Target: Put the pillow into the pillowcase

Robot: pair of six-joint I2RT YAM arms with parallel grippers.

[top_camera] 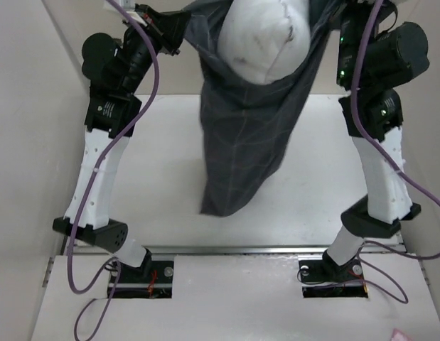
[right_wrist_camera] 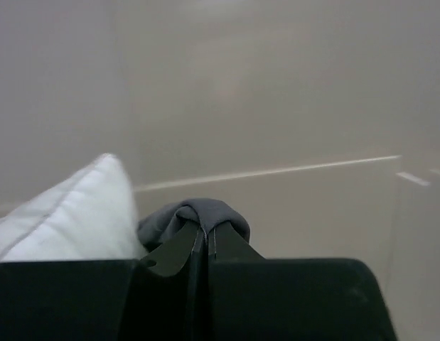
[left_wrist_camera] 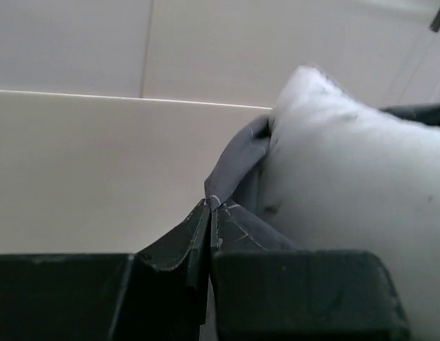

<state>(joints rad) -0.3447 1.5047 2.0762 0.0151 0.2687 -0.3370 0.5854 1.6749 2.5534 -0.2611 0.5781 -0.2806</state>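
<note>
Pale beige walls (top_camera: 35, 106) close in a white tabletop (top_camera: 156, 177), with both arms bolted at its near edge and reaching up high toward the far side. The left arm (top_camera: 99, 170) and right arm (top_camera: 379, 170) hold the pillowcase (top_camera: 241, 142) between them by its open mouth, one at each upper corner.

The left fingers (left_wrist_camera: 180, 245) are clenched on a pinch of the grey cloth at the left edge of the mouth, just beside the pillow's side. The right fingers (right_wrist_camera: 177, 252) are clenched the same way on a bunched fold of the cloth at the right edge.

The pillow (top_camera: 266, 39) sits in the mouth of the case, between the two arms. Its plump white end bulges out above the cloth rim, and the rest of it is hidden inside the fabric. Below it the case hangs limp and narrows to a loose tail over the middle of the tabletop. Whether that tail touches the surface cannot be told. Purple cables (top_camera: 152, 92) loop along both arms.
</note>
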